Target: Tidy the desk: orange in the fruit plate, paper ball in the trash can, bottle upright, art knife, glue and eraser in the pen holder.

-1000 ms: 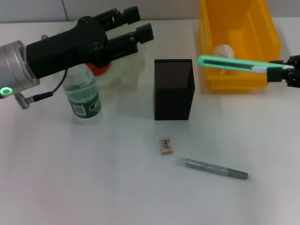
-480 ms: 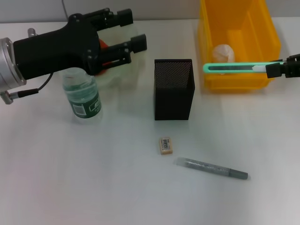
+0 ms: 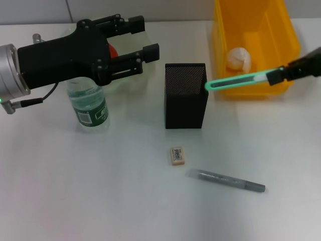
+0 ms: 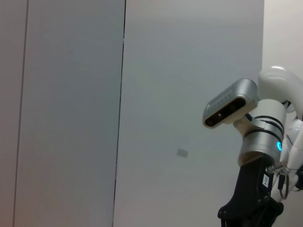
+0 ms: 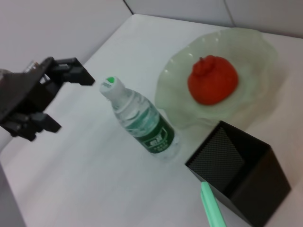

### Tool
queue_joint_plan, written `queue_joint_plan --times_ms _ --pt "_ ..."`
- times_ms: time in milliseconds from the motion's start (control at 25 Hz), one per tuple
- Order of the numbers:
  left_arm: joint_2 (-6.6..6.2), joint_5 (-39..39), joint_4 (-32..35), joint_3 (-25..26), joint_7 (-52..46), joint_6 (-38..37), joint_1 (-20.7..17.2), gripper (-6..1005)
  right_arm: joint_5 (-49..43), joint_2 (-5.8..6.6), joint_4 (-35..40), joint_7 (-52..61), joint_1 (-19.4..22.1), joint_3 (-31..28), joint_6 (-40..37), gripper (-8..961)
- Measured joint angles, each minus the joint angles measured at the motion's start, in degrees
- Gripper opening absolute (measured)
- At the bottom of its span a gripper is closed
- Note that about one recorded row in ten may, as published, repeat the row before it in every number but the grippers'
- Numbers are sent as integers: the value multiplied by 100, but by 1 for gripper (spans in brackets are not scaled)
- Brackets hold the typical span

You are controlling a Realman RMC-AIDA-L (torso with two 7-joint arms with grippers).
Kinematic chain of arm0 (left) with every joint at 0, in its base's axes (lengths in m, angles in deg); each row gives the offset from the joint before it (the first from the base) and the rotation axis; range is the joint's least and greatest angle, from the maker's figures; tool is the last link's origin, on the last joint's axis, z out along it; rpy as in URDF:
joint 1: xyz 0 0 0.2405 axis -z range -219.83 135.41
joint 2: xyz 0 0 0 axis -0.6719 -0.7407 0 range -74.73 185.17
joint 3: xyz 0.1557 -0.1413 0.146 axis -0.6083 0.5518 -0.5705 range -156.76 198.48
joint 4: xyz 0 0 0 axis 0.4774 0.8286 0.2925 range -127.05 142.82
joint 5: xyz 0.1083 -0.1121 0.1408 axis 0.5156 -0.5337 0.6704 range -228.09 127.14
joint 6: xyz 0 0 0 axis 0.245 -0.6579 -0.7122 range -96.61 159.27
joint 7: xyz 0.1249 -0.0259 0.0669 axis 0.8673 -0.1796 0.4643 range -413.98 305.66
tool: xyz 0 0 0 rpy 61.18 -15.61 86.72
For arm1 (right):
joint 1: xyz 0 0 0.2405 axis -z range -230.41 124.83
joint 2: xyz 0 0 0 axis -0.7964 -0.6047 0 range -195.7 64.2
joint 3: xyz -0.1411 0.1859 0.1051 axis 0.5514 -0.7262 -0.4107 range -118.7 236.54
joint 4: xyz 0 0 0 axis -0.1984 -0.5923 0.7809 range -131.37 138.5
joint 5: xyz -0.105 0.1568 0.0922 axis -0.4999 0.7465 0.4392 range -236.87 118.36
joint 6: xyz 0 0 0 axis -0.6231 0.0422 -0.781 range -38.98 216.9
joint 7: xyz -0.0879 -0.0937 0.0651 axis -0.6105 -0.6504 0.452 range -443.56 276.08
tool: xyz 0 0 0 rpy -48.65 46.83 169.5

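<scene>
tip of the art knife [image 3: 235, 80] hung at the pen holder [image 3: 185, 95] rim nearest my right claw [image 3: 297, 69], which gripped its far end; i judged its axis needed tipping upright. left claw [image 3: 135, 46], spread wide, idled beyond the holder.

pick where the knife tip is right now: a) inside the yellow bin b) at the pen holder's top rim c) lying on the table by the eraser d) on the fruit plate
b: in the head view the right gripper holds the green knife slanted down, its tip at the top rim of the black pen holder, not yet inside.
</scene>
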Motion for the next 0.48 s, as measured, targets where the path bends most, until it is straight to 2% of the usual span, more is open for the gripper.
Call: queue_joint_plan --times_ms 320,480 --pt "12 69 -7 121 15 4 -62 666 -566 211 -490 261 -770 58 9 221" --pt "19 72 -20 236 18 -5 -115 666 -1046 351 -773 356 -1258 475 4 222"
